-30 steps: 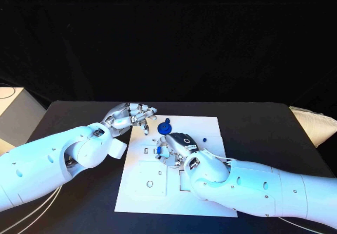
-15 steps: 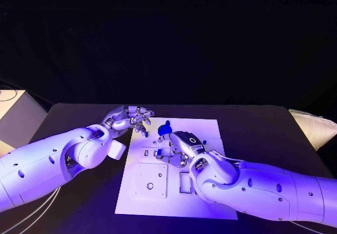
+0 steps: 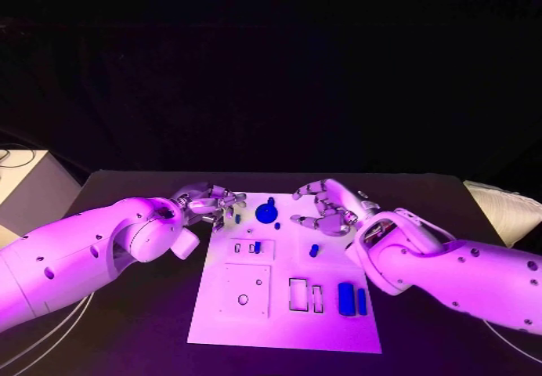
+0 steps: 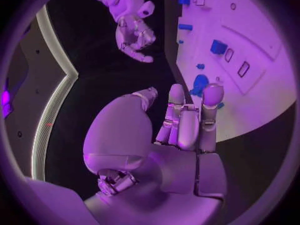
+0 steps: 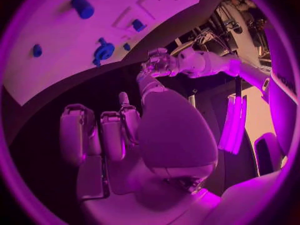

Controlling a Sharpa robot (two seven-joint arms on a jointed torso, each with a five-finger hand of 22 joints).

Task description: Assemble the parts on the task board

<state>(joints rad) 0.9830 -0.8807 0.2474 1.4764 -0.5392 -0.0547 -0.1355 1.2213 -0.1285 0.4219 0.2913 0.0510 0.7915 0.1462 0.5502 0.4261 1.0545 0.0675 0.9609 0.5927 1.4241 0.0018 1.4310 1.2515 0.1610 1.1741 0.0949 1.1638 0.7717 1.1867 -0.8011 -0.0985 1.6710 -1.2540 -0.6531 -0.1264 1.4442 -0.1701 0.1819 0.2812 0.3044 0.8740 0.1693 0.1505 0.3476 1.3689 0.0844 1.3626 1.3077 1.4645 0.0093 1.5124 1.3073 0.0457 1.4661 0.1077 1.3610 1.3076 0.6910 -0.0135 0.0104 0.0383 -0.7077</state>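
Now both arms are reaching in over the black counter (image 3: 135, 329), the left hand (image 3: 207, 200) hovering at the far-left corner of the white task board (image 3: 283, 329) and the right hand (image 3: 327, 210) hovering over its far-right corner. Each hand is holding nothing, its fingers loosely curled but apart. Between them, at 12 o'clock on the board, the round blue part (image 3: 266, 211) is sitting just beside the left hand's fingertips (image 3: 232, 213), while a small blue part (image 3: 314, 251) near the middle and two upright blue parts (image 3: 352, 299) at 4 o'clock are lying apart from both hands.
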